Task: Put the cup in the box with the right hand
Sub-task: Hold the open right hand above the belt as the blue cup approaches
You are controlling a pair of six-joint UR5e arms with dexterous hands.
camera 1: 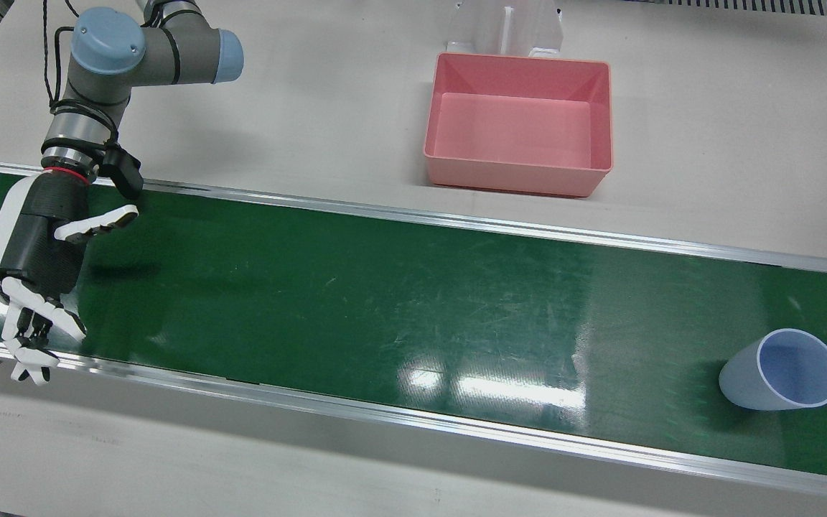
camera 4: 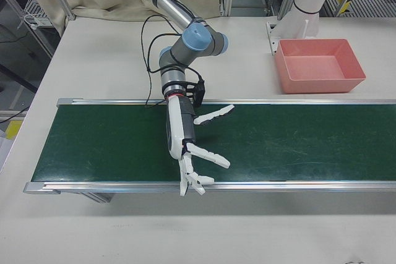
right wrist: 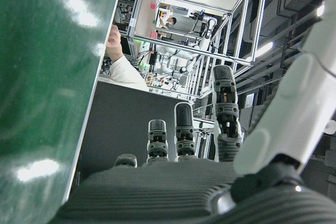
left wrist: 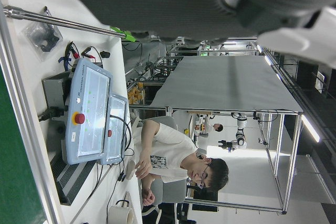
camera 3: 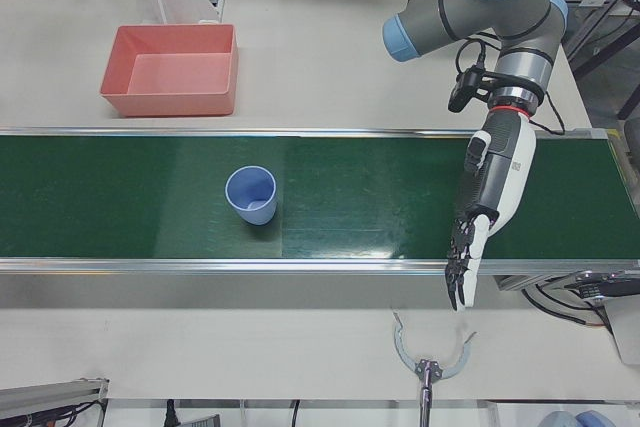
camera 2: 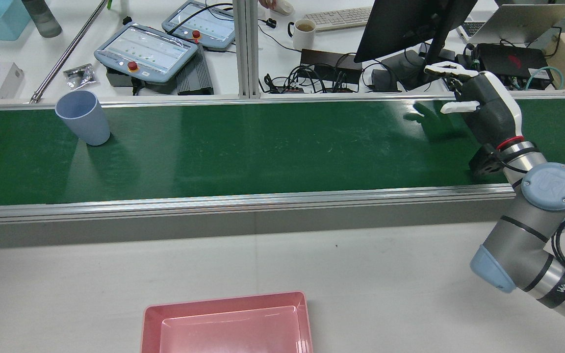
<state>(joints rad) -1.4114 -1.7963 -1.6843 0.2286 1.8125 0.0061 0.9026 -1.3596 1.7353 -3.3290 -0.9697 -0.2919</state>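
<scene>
Green belt (camera 1: pixel 356 316) runs long across the white counter (camera 1: pixel 313 108), with a shiny metal rail along each edge. Your right hand (camera 1: pixel 36 251) hangs over one end of the belt, fingers (camera 1: pixel 97 224) spread apart and holding nothing; some fingertips reach past the rail. Your blue cup (camera 1: pixel 779 370) stands upright far away at the other end, close to the rail. Lots of bare belt lies between them. Your pink box (camera 1: pixel 521 122) sits empty on the counter, just beside the belt.
</scene>
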